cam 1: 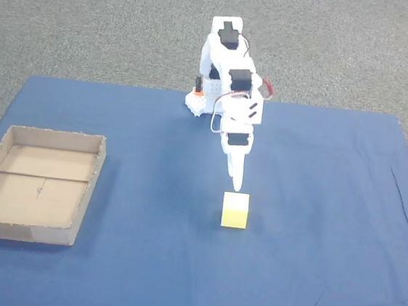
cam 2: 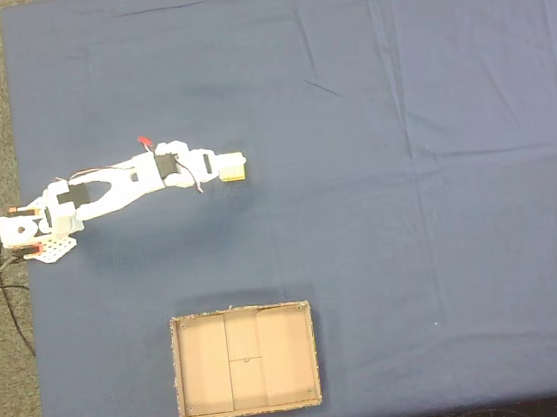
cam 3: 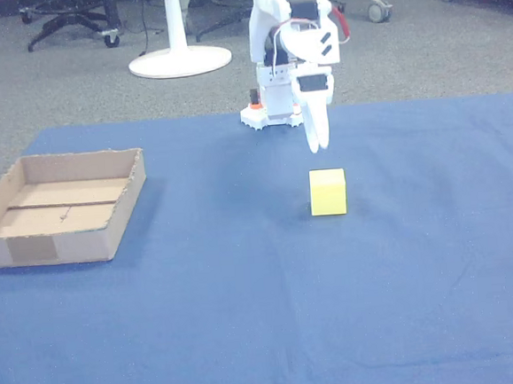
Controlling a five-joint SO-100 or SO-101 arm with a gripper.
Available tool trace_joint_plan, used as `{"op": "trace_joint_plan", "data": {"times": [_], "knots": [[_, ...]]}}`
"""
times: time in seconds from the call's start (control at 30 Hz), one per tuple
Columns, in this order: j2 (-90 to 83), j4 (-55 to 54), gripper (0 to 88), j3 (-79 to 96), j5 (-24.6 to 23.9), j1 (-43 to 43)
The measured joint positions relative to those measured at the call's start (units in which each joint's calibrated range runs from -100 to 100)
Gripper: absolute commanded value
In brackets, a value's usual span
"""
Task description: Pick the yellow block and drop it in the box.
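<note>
The yellow block (cam 1: 235, 210) rests on the blue cloth near the middle, and it also shows in another fixed view (cam 2: 234, 167) and in the other view (cam 3: 328, 192). My white gripper (cam 1: 235, 180) points down, hanging a little above the cloth just behind the block on the arm's side, with its fingers open and nothing between them. In the other view the gripper (cam 3: 316, 141) hangs above the block's far edge, apart from it. The box (cam 1: 17, 232), a shallow cardboard tray, lies empty at the left (cam 3: 56, 246); from above the box (cam 2: 286, 359) sits near the cloth's lower edge.
The arm's base (cam 1: 198, 101) stands at the far edge of the blue cloth (cam 1: 307, 281). Grey carpet surrounds the cloth. In the other view, a white round stand foot (cam 3: 180, 62) and chair wheels sit on the floor behind.
</note>
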Motion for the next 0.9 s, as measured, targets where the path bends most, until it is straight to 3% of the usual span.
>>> {"op": "trace_joint_plan", "data": {"times": [0.2, 0.47, 0.9], "knots": [[8.9, -2.6, 47.8, -6.3, 0.0, 0.3], [16.5, -1.4, 25.3, -12.4, 0.2, -0.2], [15.9, -2.0, 18.8, -13.2, 0.5, -0.2]]}}
